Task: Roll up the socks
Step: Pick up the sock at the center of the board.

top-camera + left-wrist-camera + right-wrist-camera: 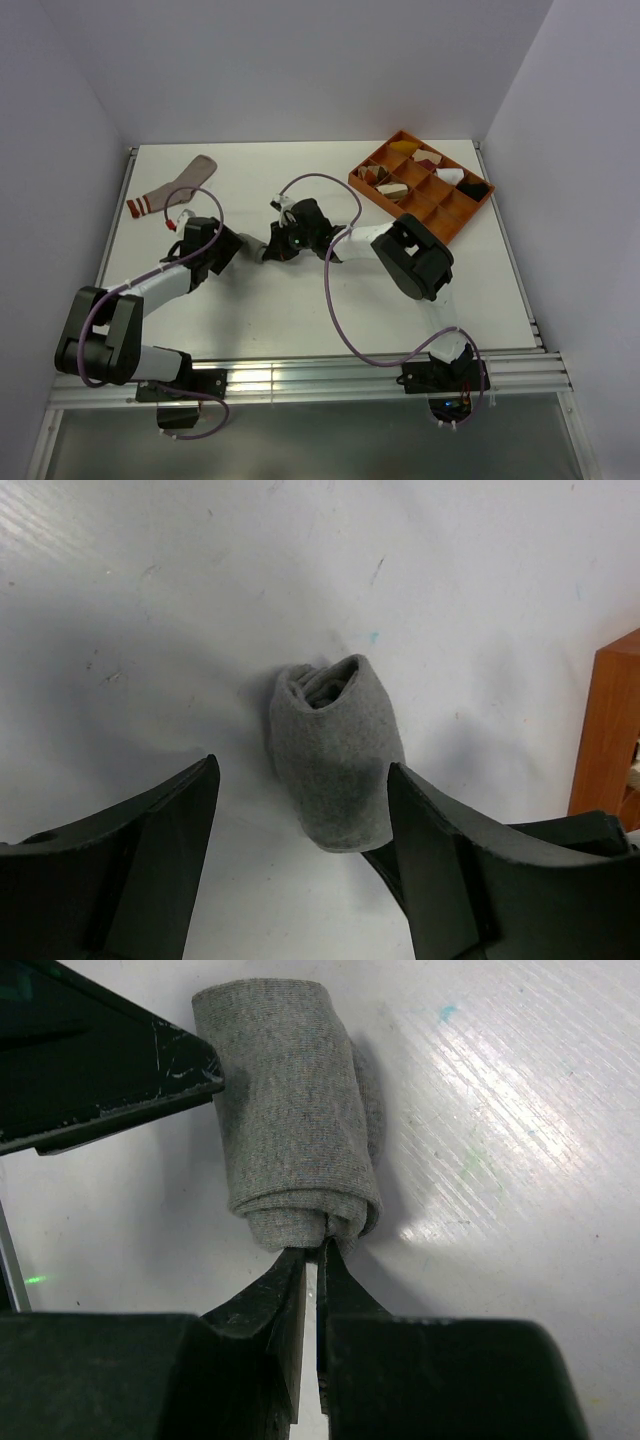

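Rolled grey sock (295,1110) mid-table, between both grippers.
The right gripper (318,1255) is closed, its tips touching one end of the roll. The roll's long axis runs on toward the left gripper (302,768), which is spread wide astride it, grasping nothing. Far left, the pinkish-tan sock (175,185) lies flat.

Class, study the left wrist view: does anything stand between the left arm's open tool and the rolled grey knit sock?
Nothing visible does. The rolled grey knit sock lies on the white table, its near end inside the open left tool. The shut right tool touches the roll's end.
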